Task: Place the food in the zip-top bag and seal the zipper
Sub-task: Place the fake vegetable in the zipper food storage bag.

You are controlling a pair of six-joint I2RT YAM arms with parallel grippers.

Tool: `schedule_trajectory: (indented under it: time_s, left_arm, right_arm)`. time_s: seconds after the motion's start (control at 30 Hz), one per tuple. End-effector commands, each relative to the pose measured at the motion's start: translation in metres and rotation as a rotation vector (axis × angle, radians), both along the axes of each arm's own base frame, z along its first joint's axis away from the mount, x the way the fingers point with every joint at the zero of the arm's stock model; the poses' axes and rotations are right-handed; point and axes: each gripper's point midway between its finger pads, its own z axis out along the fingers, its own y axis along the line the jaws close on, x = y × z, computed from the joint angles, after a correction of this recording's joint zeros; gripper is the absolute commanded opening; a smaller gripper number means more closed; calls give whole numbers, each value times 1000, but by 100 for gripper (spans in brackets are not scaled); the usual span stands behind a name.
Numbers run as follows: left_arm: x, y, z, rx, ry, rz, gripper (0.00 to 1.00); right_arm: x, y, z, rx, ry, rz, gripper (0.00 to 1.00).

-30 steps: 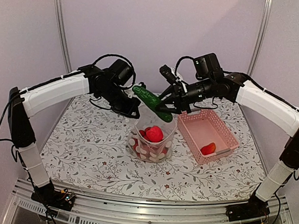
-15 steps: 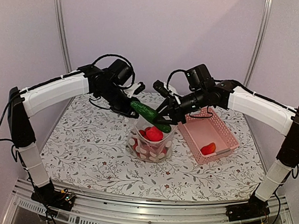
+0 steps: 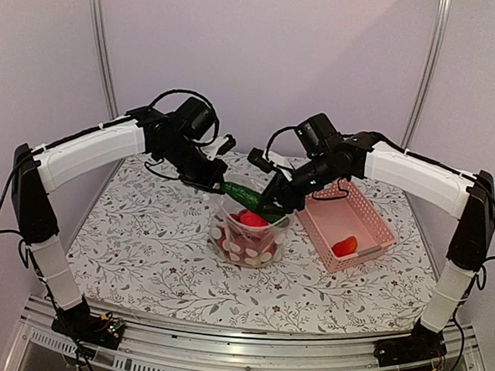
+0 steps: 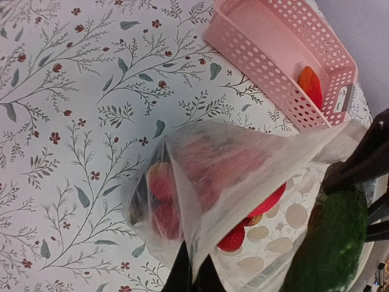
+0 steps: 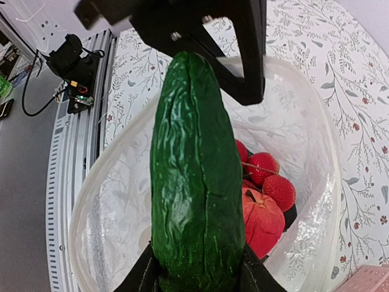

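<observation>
- Over the open mouth of the zip-top bag (image 3: 246, 240), the right gripper (image 5: 197, 277) clamps one end of the green cucumber (image 5: 194, 152), a finger on each side.
- Long axis: the cucumber runs straight out from the right gripper across the opening. Its free tip points toward the left gripper (image 4: 193, 274) and sits slightly higher than the gripped end.
- Left gripper: fully closed, pinching the bag's rim film and holding the mouth up.
- Red fruits (image 5: 267, 201) lie at the bag bottom, below the cucumber.
- The gripped end appears level with the rim; the top view does not settle this.
- Judgement: the free tip must pitch down before release, or the cucumber could bridge the rim.
- One red-orange piece (image 3: 345, 245) lies in the pink basket (image 3: 334, 214), nearer the right arm.
</observation>
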Motion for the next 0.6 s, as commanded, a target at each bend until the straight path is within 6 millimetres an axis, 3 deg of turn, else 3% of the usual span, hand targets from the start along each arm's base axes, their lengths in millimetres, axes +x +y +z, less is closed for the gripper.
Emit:
schedule_trajectory:
  time_s: [0.0,0.3,0.47,0.57]
  left_arm:
    - [-7,-1,18,-35,-31,-22,0]
    - [-8,-5,17,-52,-11,-25,0]
    - [-8,-7,15,-54,-5,-29,0]
    - [-8,-7,14,-53,-5,-30,0]
  right_arm:
    - [5,-10,-31,-150,37,-34,20]
    - [5,-9,-52,-280,86,-23,24]
    - [-18,-1,-60,-350,84,67,26]
    - [-33,2,-67,-388,89,115,34]
